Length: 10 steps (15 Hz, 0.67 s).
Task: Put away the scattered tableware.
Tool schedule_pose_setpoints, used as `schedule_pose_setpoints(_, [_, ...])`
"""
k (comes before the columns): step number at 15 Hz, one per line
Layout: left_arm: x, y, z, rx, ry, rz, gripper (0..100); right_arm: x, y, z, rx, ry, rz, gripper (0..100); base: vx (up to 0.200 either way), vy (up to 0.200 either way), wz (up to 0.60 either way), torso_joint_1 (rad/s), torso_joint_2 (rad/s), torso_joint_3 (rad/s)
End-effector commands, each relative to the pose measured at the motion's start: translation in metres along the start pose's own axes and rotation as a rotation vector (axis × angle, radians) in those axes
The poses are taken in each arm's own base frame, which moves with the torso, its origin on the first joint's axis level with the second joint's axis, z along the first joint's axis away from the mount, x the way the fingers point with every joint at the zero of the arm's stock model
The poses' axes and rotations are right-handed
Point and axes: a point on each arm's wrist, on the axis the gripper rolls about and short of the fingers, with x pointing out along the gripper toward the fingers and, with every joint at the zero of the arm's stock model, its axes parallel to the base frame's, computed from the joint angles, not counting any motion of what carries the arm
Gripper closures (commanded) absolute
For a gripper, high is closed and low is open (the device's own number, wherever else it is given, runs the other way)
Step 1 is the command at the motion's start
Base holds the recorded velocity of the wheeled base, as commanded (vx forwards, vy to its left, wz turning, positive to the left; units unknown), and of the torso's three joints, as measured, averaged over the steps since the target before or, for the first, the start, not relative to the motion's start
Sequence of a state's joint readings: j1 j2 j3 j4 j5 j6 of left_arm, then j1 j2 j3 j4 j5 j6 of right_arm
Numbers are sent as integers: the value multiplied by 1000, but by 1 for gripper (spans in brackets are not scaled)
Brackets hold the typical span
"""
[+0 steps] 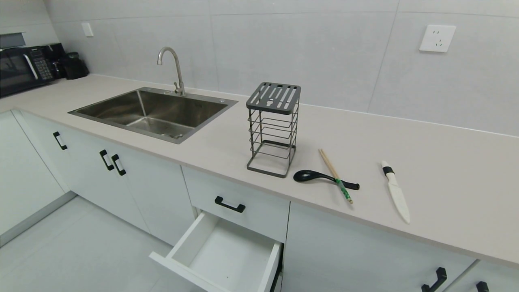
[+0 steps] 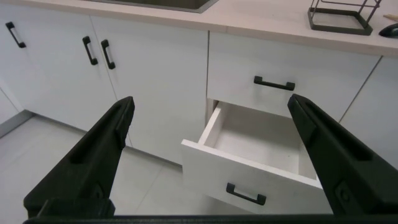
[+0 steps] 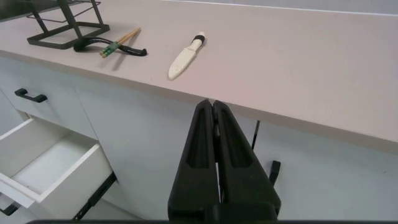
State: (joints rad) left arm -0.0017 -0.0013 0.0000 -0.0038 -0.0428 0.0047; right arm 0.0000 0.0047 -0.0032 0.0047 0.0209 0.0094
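Chopsticks (image 1: 335, 175), spoon (image 1: 320, 177) and knife (image 1: 395, 191) lie on the counter (image 1: 446, 170); left fingers (image 2: 93, 155) released facing the drawer (image 2: 261, 134), right fingers (image 3: 202, 149) clenched.

i found no text i could read; the microwave keypad (image 1: 41, 67) had markings, but they were too small for me to make out.

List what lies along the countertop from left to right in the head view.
From the left: microwave → sink → wire rack → black spoon → white knife. The chopsticks cross the spoon, so they are left out.
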Motion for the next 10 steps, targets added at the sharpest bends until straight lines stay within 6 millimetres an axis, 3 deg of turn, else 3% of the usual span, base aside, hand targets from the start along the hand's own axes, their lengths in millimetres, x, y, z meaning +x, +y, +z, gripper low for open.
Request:
schedule_pose_setpoints(1, [0, 0, 0, 0, 1, 0, 0, 0, 0, 0, 0, 0, 1, 100, 0, 0, 0, 36, -61, -27])
schedule_pose_setpoints(3, [0, 0, 0, 0, 1, 0, 0, 0, 0, 0, -3, 2, 1, 100, 0, 0, 300, 9, -11, -6])
schedule_pose_setpoints(10, [0, 0, 0, 0, 1, 0, 0, 0, 0, 0, -2, 1, -1, 100, 0, 0, 0, 0, 0, 0])
